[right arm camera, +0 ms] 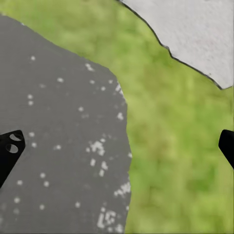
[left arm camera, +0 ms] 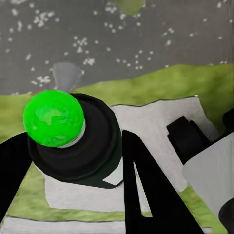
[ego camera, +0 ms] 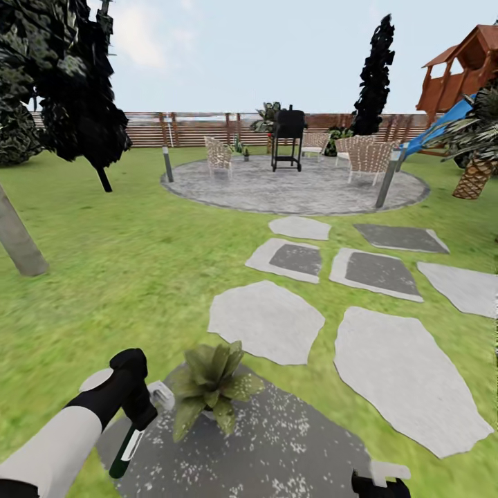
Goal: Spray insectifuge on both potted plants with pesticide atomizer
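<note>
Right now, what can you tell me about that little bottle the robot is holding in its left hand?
The pesticide atomizer is a small slim bottle, dark green with a white band. It hangs tilted from the left gripper, low end toward the grey speckled stone, just beside the potted plant without touching it. In the left wrist view its end shows as a glossy bright green dome on a black round collar, clamped between the dark fingers.

readable text: I find none | pesticide atomizer point(ego camera: 128, 443) in my left end effector point(ego camera: 149, 404): white band, no lettering I can make out | its green cap point(left arm camera: 53, 117): plain | numbers, brands, signs: none legible
</note>
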Robot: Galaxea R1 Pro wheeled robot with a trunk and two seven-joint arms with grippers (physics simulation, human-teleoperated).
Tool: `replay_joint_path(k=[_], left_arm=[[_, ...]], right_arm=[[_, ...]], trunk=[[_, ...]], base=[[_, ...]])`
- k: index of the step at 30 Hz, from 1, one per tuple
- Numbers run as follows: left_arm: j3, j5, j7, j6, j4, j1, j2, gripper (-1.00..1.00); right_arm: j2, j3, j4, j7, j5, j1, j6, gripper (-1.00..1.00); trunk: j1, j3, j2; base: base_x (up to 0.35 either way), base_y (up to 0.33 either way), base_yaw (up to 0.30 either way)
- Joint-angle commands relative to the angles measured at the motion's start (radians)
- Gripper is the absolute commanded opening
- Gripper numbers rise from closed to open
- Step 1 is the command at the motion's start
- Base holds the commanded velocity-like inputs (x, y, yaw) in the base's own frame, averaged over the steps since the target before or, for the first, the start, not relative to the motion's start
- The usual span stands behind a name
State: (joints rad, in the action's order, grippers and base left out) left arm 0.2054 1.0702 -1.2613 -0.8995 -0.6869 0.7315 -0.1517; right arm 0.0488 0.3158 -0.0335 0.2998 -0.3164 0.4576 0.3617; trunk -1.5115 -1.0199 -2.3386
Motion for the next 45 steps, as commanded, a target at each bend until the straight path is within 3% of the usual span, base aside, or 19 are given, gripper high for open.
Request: replay_joint_path(k=[1, 14, 26, 45], left_arm=[[0.004, 0.007, -0.009, -0.007, -0.002, -0.001, -0.001, -1.00], [0.008, 0.007, -0.022, -0.006, 0.000, 0.001, -0.002, -1.00], [0.006, 0.007, -0.026, -0.008, 0.000, 0.005, -0.002, -1.00], [0.006, 0.008, -0.024, -0.009, 0.004, 0.000, 0.000, -1.00]], right_arm=[[0.000, 0.008, 0.001, 0.004, -0.010, 0.001, 0.003, 1.00], [-0.001, 0.007, 0.003, 0.004, -0.010, 0.001, 0.003, 1.00], [-0.003, 0.008, 0.002, 0.004, -0.009, 0.001, 0.003, 1.00], [-0.003, 0.008, 0.003, 0.004, -0.009, 0.001, 0.003, 1.00]], trunk=[[0.000, -0.001, 0.000], [0.000, -0.001, 0.000], [0.000, -0.009, 0.000], [0.000, -0.032, 0.000]], base=[[0.308, 0.090, -0.260], [0.018, 0.029, -0.283], [-0.241, 0.241, -0.245], [0.000, 0.305, -0.187]])
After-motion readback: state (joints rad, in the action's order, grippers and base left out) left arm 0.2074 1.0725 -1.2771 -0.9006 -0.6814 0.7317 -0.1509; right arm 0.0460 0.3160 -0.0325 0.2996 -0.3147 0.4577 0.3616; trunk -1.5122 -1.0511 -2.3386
